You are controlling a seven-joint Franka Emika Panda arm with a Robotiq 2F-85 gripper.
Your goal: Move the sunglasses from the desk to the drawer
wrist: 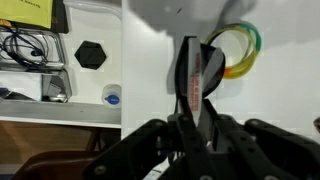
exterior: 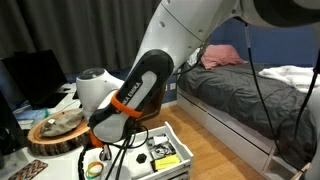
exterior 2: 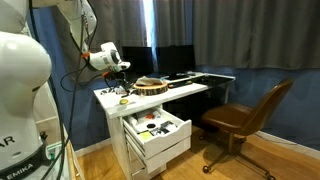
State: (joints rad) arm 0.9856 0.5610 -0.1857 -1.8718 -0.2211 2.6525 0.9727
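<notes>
My gripper (wrist: 192, 116) is shut on the sunglasses (wrist: 192, 68), a dark folded pair with a red-and-white strip, held upright between the fingers. It hangs above the left end of the white desk (wrist: 150, 60); it also shows in an exterior view (exterior 2: 122, 68). The white drawer (exterior 2: 160, 128) stands pulled out below the desk edge, with small items inside. It also shows in the wrist view (wrist: 100, 76) to the left of the gripper and in an exterior view (exterior: 168, 150). There cables partly hide the gripper.
A yellow-green tape ring (wrist: 236, 48) lies on the desk under the gripper. A round wooden slab (exterior 2: 152, 85) and dark monitors (exterior 2: 172, 60) stand on the desk. A brown chair (exterior 2: 245, 115) is beside it. A grey-covered bed (exterior: 250, 90) is behind. The drawer holds cables (wrist: 30, 60) and a black hexagon (wrist: 90, 54).
</notes>
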